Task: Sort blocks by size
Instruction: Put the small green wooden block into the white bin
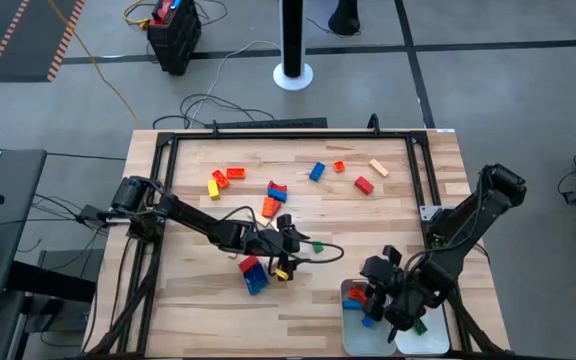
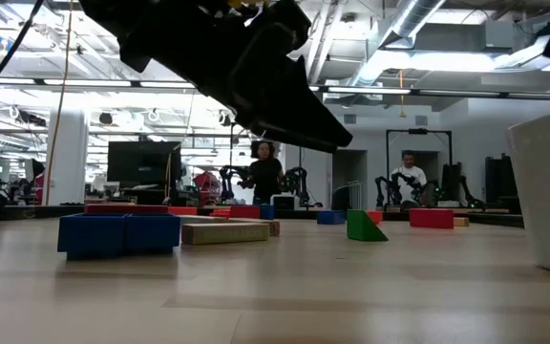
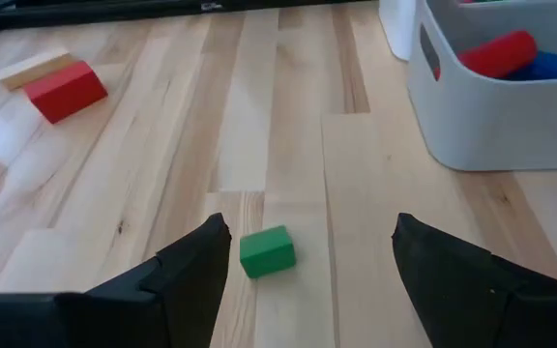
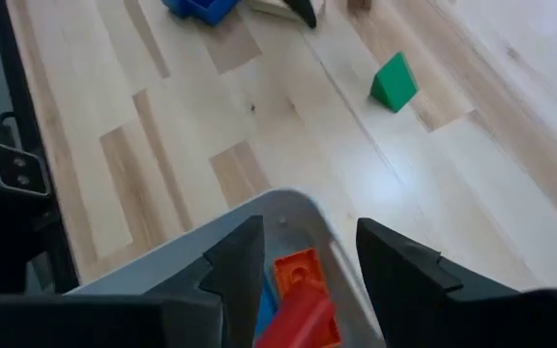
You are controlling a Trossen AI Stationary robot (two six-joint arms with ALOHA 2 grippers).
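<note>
Loose blocks lie on the wooden table: yellow, red and orange ones (image 1: pixel 225 178) at the far left, a blue one (image 1: pixel 317 171), a tan one (image 1: pixel 378 167) and a red one (image 1: pixel 363 185) farther right. A small green block (image 3: pixel 267 250) lies flat on the table. My left gripper (image 3: pixel 309 232) is open, above the table, short of the green block and touching nothing. My right gripper (image 4: pixel 309 232) is open and empty above a white tray (image 4: pixel 288 208) that holds orange (image 4: pixel 298 269) and red blocks.
A blue block (image 1: pixel 254 275) and a red one (image 1: pixel 282 272) lie near my left arm. A second white tray (image 1: pixel 423 338) stands beside the first at the near right. A dark frame (image 1: pixel 268 130) runs along the table's far edge. People stand in the room beyond the table.
</note>
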